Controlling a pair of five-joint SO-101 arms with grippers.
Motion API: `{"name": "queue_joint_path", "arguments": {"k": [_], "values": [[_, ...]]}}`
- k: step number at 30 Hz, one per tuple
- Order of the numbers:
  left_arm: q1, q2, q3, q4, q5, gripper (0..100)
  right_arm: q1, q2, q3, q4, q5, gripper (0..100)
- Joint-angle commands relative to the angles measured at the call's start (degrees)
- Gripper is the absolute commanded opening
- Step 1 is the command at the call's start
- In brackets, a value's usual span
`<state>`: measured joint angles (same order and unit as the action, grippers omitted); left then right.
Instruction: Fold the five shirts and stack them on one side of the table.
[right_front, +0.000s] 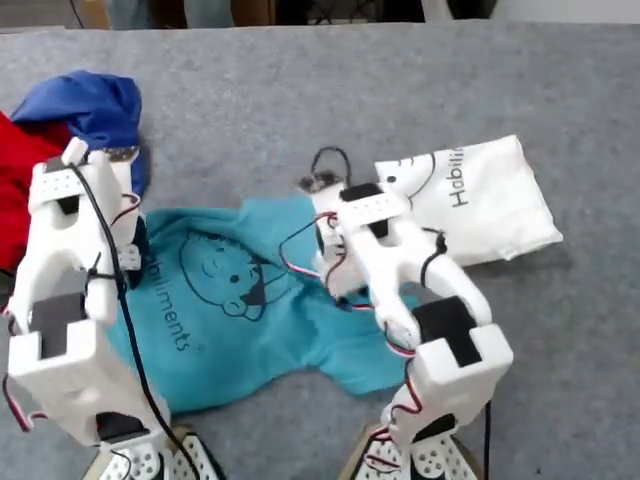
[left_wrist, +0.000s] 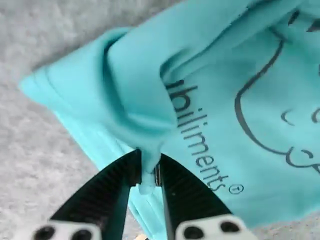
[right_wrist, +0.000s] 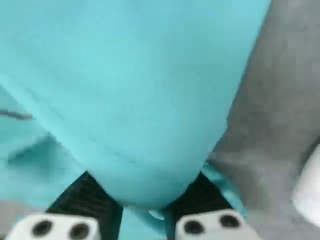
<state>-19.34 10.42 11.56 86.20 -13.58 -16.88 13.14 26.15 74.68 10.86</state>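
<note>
High view: teal shirt (right_front: 230, 300) lies print up mid table (right_front: 300, 90) between both arms, with a folded white shirt (right_front: 480, 205) to its right and a blue shirt (right_front: 90, 105) and red shirt (right_front: 15, 170) bunched at the far left. Left wrist view: left gripper (left_wrist: 148, 162) pinches a raised fold at the teal shirt's edge, beside the lettering. Right wrist view: right gripper (right_wrist: 144, 180) is shut at the teal cloth, tips hidden under it

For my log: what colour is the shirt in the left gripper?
Teal shirt, dark line-drawn face and lettering; best in the high view.
</note>
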Motion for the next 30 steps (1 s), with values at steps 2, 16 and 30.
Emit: {"name": "queue_joint_path", "arguments": {"k": [2,16,30], "values": [[0.04,-7.21,1.89,1.32,-3.87,3,2.64,0.13,1.54,15.65,8.88,1.5],[-9.45,-11.78,0.66,10.81,-18.11,3,3.96,-6.20,1.63,26.46,20.48,37.2],[-7.78,-8.44,0.48,10.11,-19.60,3,8.53,-24.57,-16.75,25.32,18.81,31.4]]}}
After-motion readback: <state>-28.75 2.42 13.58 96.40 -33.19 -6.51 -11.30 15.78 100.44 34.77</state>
